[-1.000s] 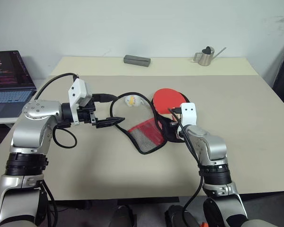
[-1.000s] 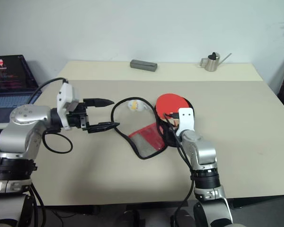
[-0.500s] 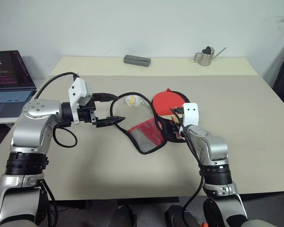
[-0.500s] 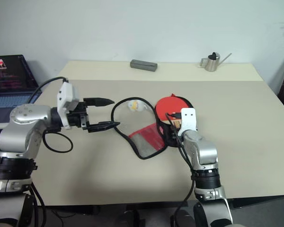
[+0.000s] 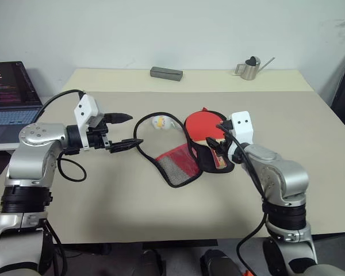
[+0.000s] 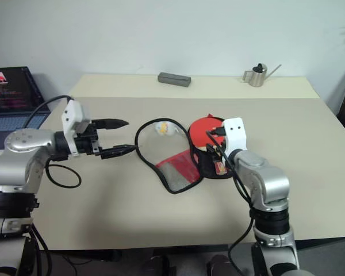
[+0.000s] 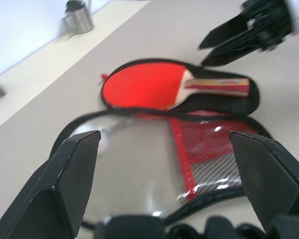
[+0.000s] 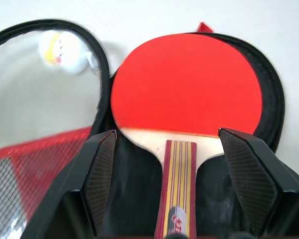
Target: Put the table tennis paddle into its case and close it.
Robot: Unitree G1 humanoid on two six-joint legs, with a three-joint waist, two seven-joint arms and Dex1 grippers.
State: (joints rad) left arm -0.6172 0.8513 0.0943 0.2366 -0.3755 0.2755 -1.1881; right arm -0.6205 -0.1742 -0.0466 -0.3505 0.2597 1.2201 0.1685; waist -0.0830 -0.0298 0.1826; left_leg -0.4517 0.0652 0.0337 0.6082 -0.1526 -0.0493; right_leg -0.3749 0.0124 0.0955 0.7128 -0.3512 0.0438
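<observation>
The table tennis paddle (image 8: pixel 185 89) lay inside the open case (image 5: pixel 178 167), both pincers wide and empty, leaving its flap free for closing.

The paddle (image 8: pixel 187 87) has a bright red face and a pale wood handle striped red and dark. Under it, the case (image 5: pixel 204 161) is black inside, and the open flap (image 5: pixel 175 164) beside the paddle is red mesh with black trim and a clear window.
</observation>
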